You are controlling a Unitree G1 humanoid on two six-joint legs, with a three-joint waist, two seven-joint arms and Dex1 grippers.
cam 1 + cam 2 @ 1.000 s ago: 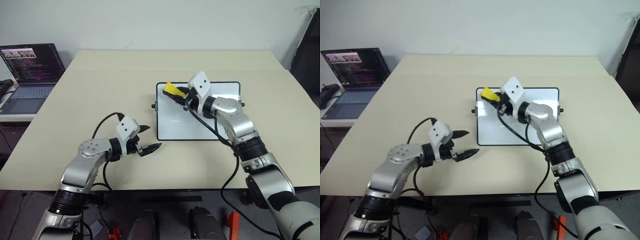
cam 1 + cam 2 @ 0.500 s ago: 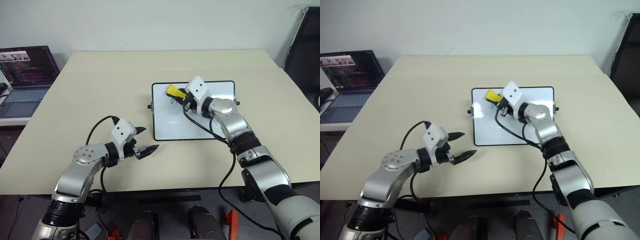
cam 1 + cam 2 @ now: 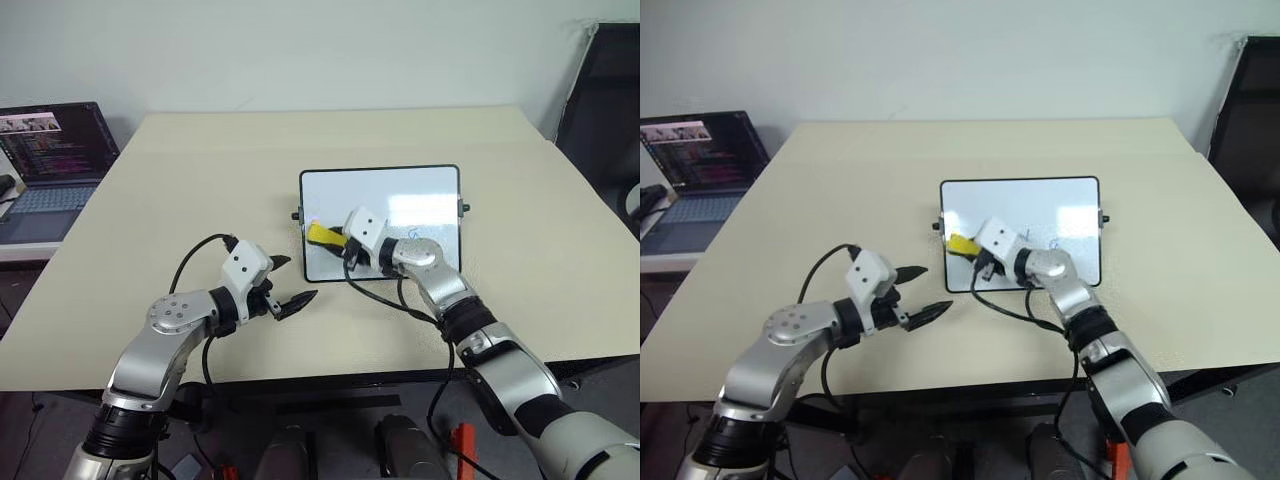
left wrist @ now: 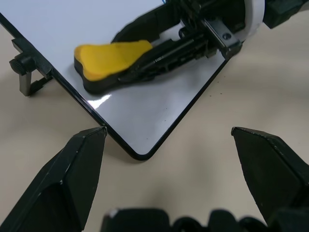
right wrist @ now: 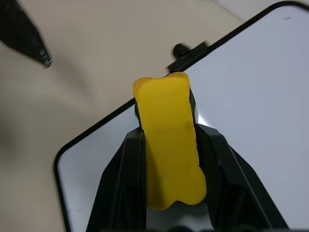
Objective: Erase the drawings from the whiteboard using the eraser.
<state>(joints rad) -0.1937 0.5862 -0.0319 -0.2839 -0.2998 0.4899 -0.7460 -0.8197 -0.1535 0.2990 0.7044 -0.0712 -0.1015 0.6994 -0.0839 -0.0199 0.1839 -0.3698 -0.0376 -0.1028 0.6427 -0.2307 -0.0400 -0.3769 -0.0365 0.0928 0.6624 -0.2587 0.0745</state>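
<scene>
The right gripper, clenching the eraser, is sweeping down the whiteboard toward its near-left corner, wiping drawings.

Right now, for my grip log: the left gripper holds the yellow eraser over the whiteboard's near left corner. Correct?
Not quite: the right gripper holds the eraser, as the right wrist view shows. The left gripper hangs open beside the whiteboard.

Beige table; whiteboard flat on it, centre-right.
</scene>
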